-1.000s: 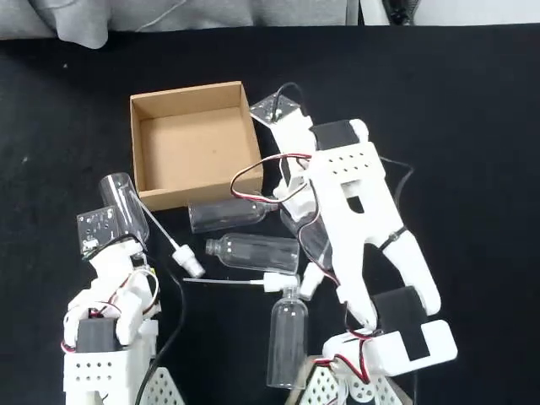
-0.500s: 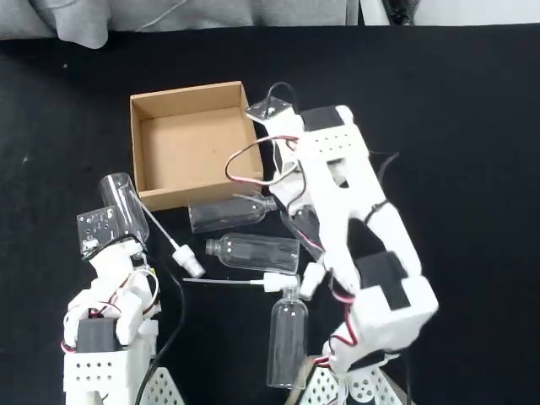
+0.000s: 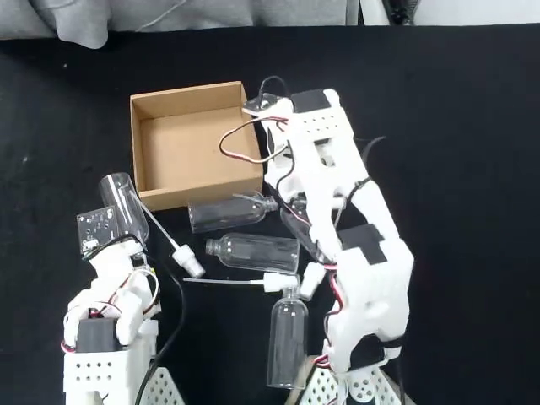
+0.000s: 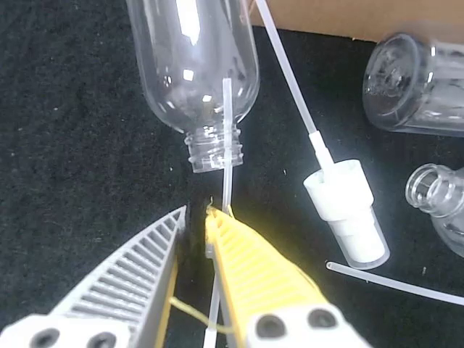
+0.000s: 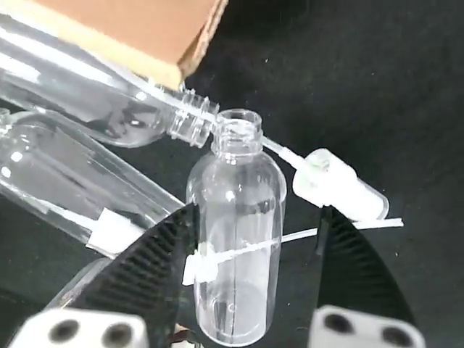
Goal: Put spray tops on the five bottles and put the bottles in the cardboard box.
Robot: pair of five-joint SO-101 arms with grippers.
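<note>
The cardboard box (image 3: pixel 194 173) stands open at the back left. My left gripper (image 4: pixel 194 212) has its grey and yellow jaws shut on nothing, just by a thin spray tube (image 4: pixel 226 145). That tube runs into the neck of a clear bottle (image 4: pixel 196 65) lying just ahead. My right gripper (image 5: pixel 254 214) is open, with its black jaws on either side of another clear bottle (image 5: pixel 235 196) by the box corner (image 5: pixel 145 36). A capless bottle (image 3: pixel 232 213) and a second one (image 3: pixel 253 251) lie mid-table. Nearer the front, a bottle (image 3: pixel 287 337) has a loose spray top (image 3: pixel 278 281) lying by its neck.
A loose spray top (image 3: pixel 187 261) lies between the arms, its long tube slanting towards the box. Another white top (image 5: pixel 337 185) rests just beyond the straddled bottle. The right arm (image 3: pixel 354 253) stretches over the table's middle. Open black tabletop lies to the far right.
The right arm has lowered its gripper a little and turned it, almost on the spot. The left arm and its bottle have stayed put.
</note>
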